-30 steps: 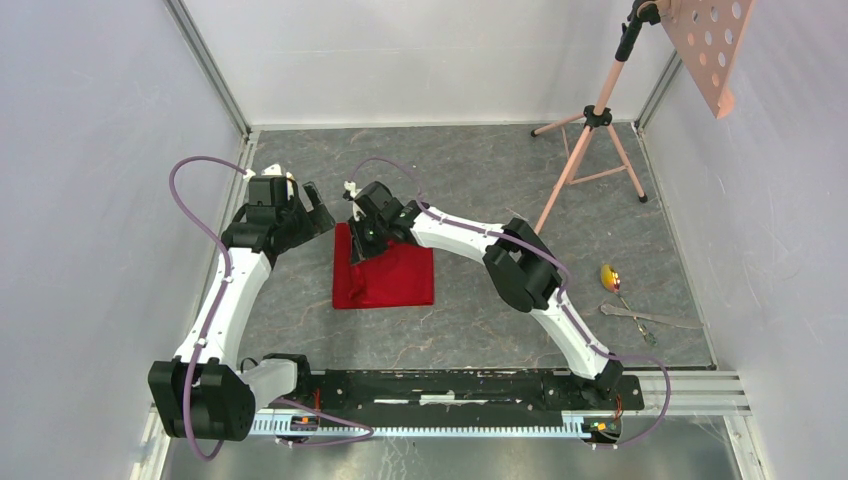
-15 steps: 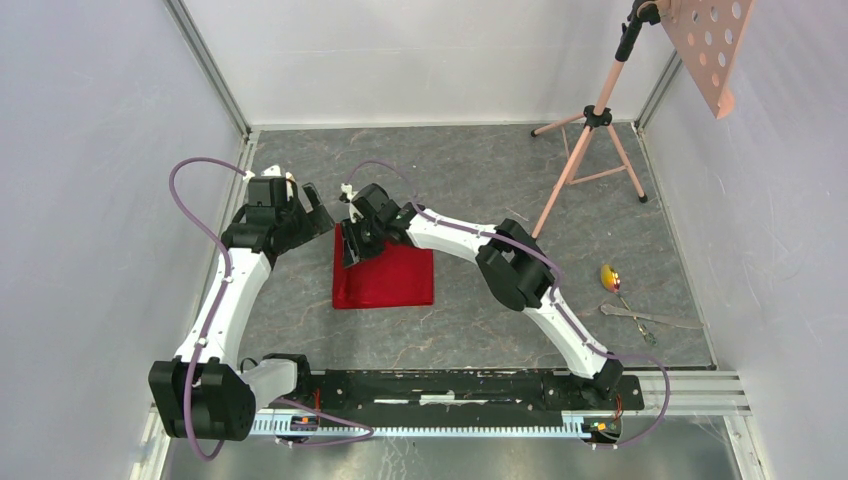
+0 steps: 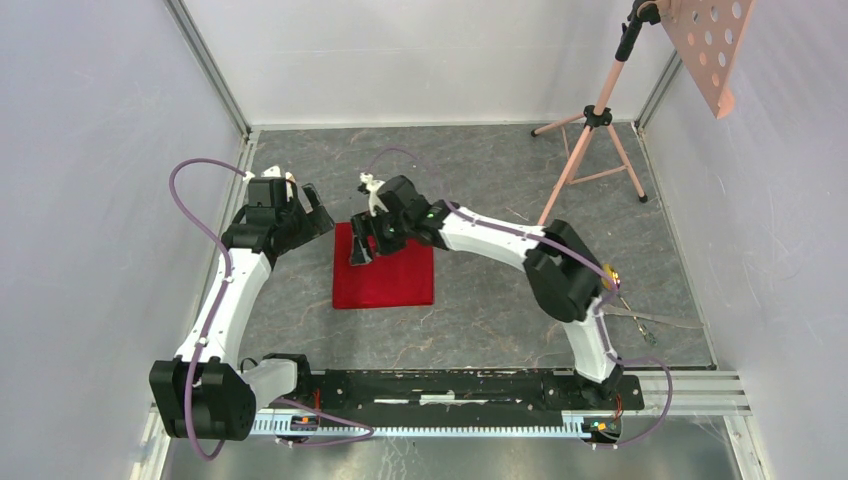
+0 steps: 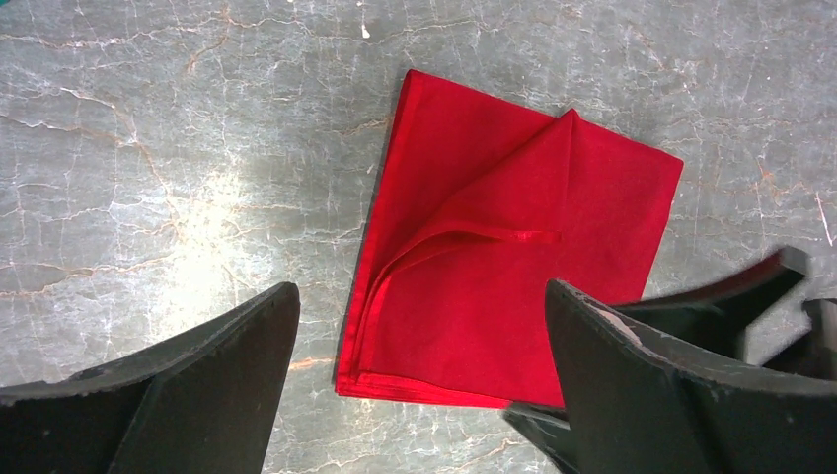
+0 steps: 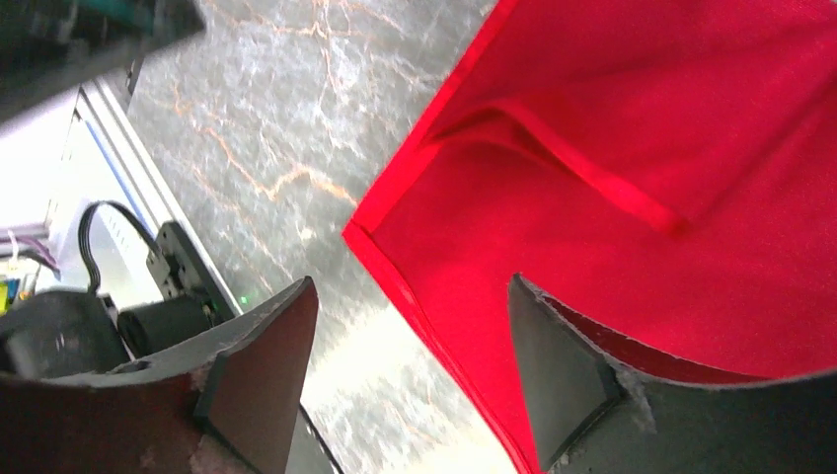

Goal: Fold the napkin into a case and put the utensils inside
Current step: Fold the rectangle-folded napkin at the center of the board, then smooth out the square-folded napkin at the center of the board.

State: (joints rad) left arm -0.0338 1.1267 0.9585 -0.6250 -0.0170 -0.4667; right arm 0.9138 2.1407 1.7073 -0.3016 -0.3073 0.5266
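Right gripper over the napkin, left gripper beside it, both spread empty; we fear a finger snagging the fold.

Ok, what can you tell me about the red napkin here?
The napkin is plain bright red cloth, thin, with a narrow stitched hem. It lies flat on the grey marbled table, folded into a rough rectangle with stacked layers at one edge and a top layer turned over diagonally. The right hand hangs open over its far-left corner, gripping nothing; it does not touch the cloth.
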